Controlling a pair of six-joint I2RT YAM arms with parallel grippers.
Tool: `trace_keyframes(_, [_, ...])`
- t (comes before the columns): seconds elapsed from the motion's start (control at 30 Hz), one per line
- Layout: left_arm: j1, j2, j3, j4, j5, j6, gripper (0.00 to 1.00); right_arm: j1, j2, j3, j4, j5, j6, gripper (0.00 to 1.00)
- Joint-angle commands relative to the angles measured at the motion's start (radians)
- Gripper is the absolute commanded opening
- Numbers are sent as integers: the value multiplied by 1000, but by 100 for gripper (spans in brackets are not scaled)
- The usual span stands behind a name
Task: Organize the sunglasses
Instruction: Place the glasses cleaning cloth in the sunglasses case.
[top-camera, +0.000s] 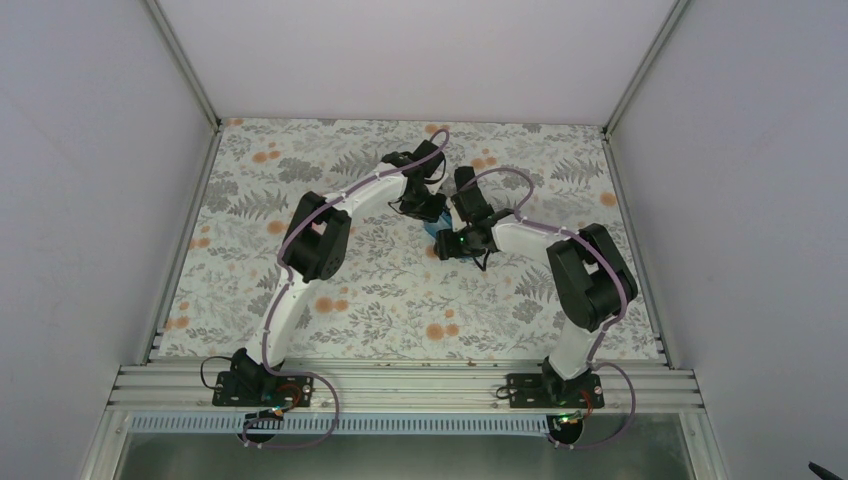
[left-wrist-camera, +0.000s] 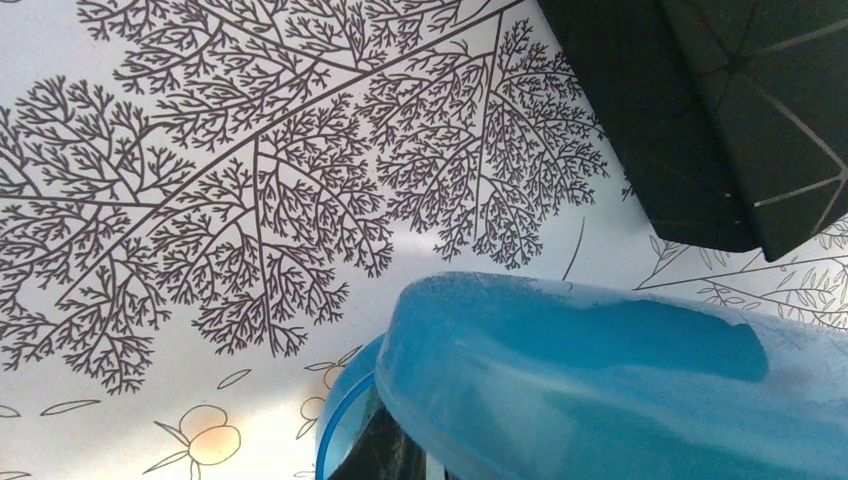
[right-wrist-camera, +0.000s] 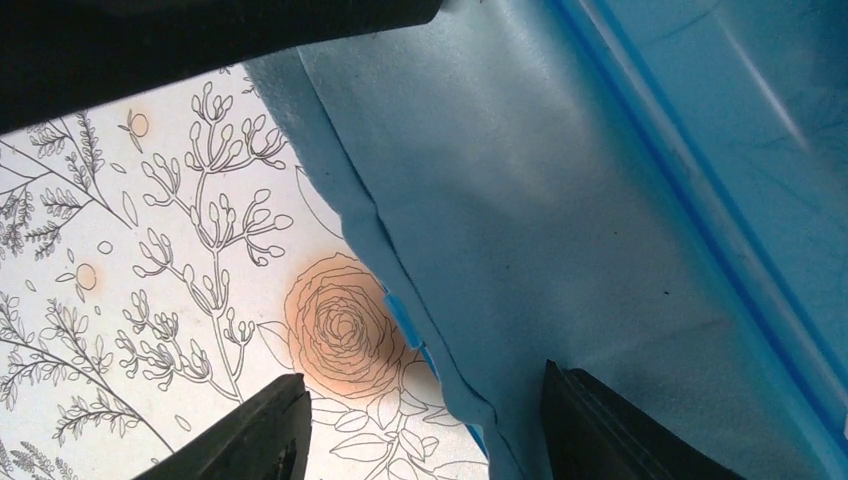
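**Bounds.** We record a table under a floral cover (top-camera: 400, 300), shut in by white walls (top-camera: 90, 200) on the left, right and far sides. An aluminium rail (top-camera: 400, 385) runs along the near edge and carries both arm bases.

**Room.** Both arms reach in to the middle of the table, where their wrists stand close together. From there the floral cover runs open to the left wall, to the right wall and back to the near rail.

**Container.** We list one glossy blue oval case (left-wrist-camera: 600, 400), small in the top view and lying between the two wrists. In the left wrist view its lid fills the lower right, and a second blue rim curves below it. A dark shape sits in the gap between the two, and we cannot tell what it is. We cannot see inside the case.

**Case edge.** The case looks light blue in the right wrist view, its edge showing against the floral cover.

**Left gripper** (top-camera: 430, 208). It sits right at the case with its fingers drawn together. We cannot tell whether they pinch any part of it.

**Right gripper** (right-wrist-camera: 422, 400). Its fingers stand apart, with the case's edge and a printed orange rose showing between them and nothing pressed between the pads. A black housing (left-wrist-camera: 700, 100) of this arm crosses the upper right of the left wrist view.

**Sunglasses.** They show in no view, so we cannot tell where they lie.
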Motion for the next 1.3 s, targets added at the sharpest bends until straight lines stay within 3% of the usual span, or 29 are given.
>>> trace_keyframes(0.0, [-5, -1, 39, -20, -13, -11, 7, -7, -33, 8, -10, 0, -9, 61])
trace_keyframes(0.2, [2, -65, 48, -23, -33, -27, 16, -8, -164, 2, -5, 41, 13, 64])
trace_keyframes(0.37, [27, -172, -57, 20, -80, -70, 20, -8, -259, -9, 1, 72, 42, 64])
trace_keyframes(0.63, [147, -481, -440, 184, -206, -187, 24, -8, -364, -46, 14, 99, 84, 63])
trace_keyframes(0.83, [356, -688, -773, 281, -265, -264, 27, -8, -363, -68, 30, 59, 109, 62])
trace_keyframes(1.07, [488, -676, -885, 301, -254, -242, 31, -8, -336, -65, 38, 37, 110, 60])
trace_keyframes(1.27, [515, -574, -829, 298, -242, -212, 31, -8, -331, -66, 39, 34, 109, 60])
